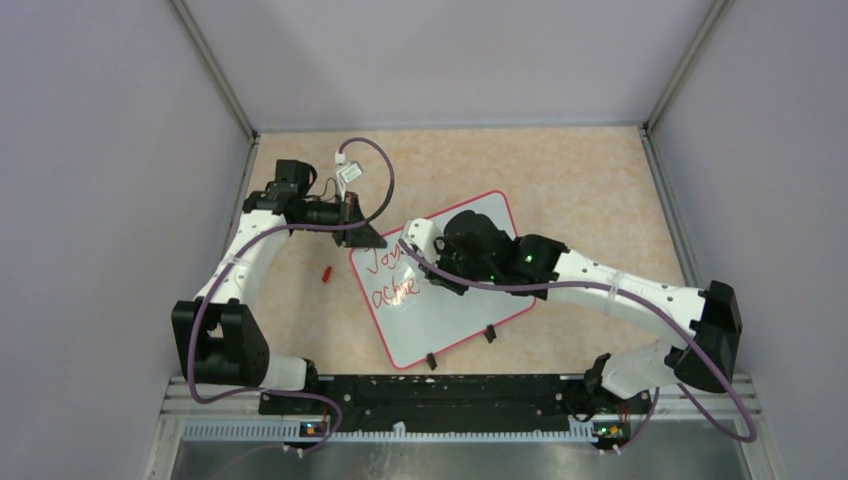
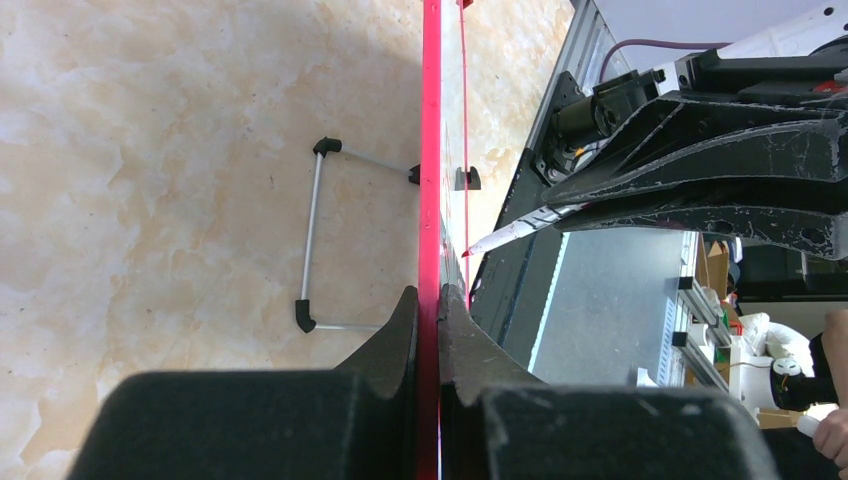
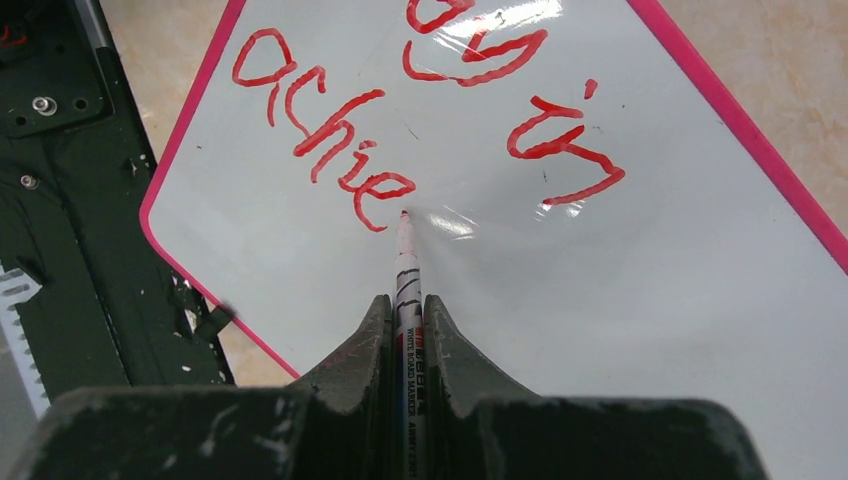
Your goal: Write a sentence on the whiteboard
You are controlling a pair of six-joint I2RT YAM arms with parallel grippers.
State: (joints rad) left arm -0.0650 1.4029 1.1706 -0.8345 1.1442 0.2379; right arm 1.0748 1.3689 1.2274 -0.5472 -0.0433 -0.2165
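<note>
With the whiteboard [image 1: 452, 310] lying skewed at the centre of the top view, its edge pinched by the left gripper [image 2: 430, 300], the right gripper [image 3: 406, 305], clamped on the marker [image 3: 404, 255], needs light, even tip pressure, starting the next letter just past "achie" in the sentence [image 3: 340, 122].

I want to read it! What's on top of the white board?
Red handwritten words on the flat white, red-framed board: "in", "achie". The first word's top is cropped; from above, the right arm covers part.

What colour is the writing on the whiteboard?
The writing is red; the right wrist view shows it best.
</note>
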